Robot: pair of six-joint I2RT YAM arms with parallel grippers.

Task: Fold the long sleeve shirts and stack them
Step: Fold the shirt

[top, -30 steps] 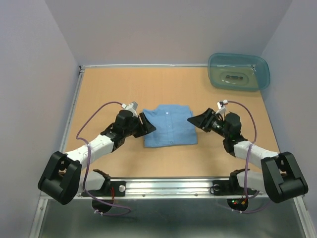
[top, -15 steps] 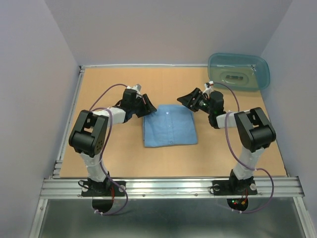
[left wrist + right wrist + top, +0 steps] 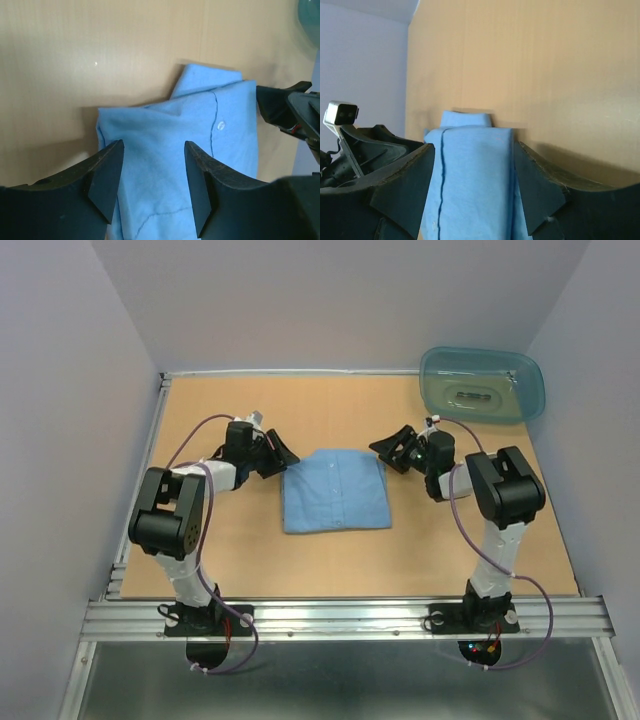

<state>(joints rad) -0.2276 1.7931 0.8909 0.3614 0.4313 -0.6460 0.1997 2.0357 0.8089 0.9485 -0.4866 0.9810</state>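
Folded light blue shirt (image 3: 335, 490) — plain, white buttons (image 3: 221, 124) showing.

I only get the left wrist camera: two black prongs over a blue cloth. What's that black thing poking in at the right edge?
Observer: That is the other arm's right gripper. From above, it sits at the far right corner of the folded light blue cotton shirt.
Operator: Is it pinching the shirt?
Observer: No. Its own camera shows its jaws open, with the end of the shirt showing between them.
Operator: Anything else on the table?
Observer: A translucent teal plastic tub stands in the far right corner of the wooden table, apart from the shirt.
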